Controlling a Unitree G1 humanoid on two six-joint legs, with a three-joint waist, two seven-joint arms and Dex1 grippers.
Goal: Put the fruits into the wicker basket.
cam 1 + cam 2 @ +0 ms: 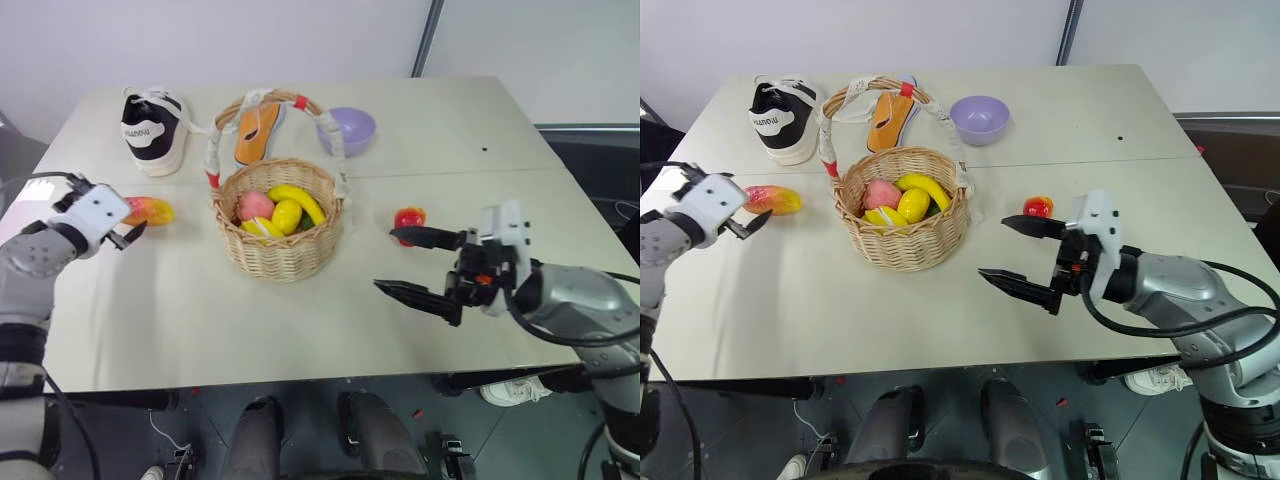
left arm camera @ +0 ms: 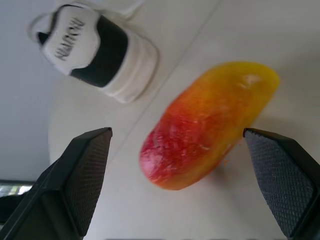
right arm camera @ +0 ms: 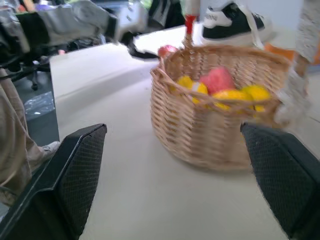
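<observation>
— How far along are you?
— Your wicker basket [image 1: 280,228] holds banana [image 1: 298,200], peach [image 1: 253,205] and lemon [image 1: 286,215].
— What's left?
— The mango [image 2: 207,122], just ahead of your spread left gripper [image 2: 182,187]; the strawberry [image 1: 409,219], just beyond your right gripper [image 1: 412,264], also spread, both on the bench [image 1: 450,140].

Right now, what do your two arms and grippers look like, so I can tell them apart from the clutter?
Both arms are smooth grey metal with black cables looping along them. Each wrist ends in a white block housing. The left gripper and right gripper each carry two black tapered fingers, whose inner pads have a fine cross-hatched texture.
</observation>
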